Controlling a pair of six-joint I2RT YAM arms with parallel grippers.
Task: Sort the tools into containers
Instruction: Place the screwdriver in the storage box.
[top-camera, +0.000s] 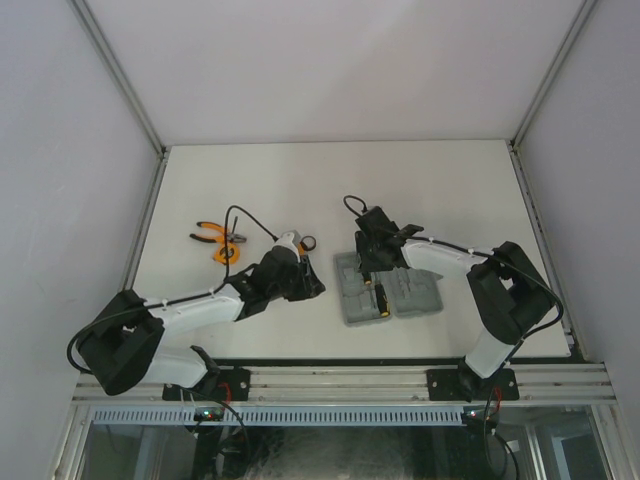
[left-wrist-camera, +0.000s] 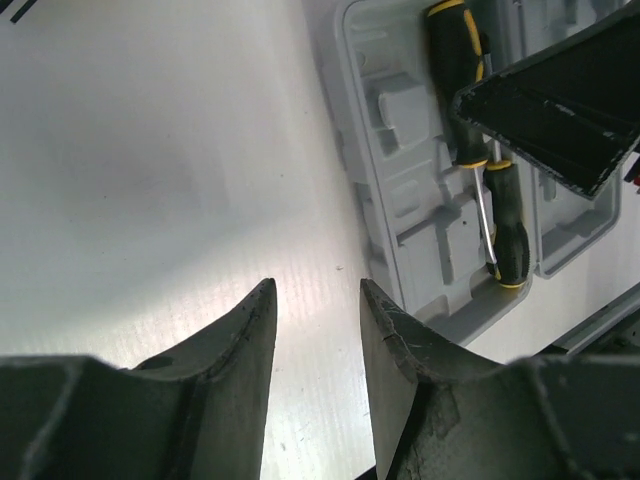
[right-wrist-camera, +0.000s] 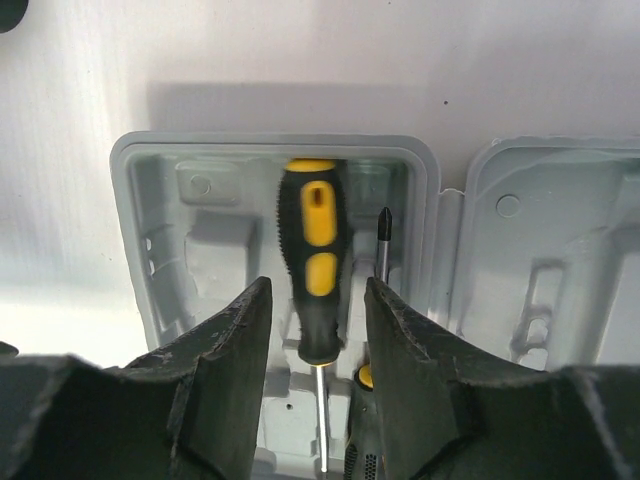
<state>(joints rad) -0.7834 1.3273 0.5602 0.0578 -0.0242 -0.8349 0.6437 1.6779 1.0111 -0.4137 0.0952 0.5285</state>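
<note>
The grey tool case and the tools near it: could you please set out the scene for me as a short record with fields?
case: grey plastic hinged tool case, open flat on the white table
screwdrivers: two yellow-and-black screwdrivers, both lying in the case half nearer the left arm
pliers: orange-handled pliers, on the table, outside the case
left gripper: open, empty, over bare table beside the case
right gripper: open, straddling one screwdriver handle, not closed on it

Grey case (top-camera: 418, 292) open, two screwdrivers (left-wrist-camera: 505, 225) inside, orange pliers (top-camera: 212, 238) well apart
</note>
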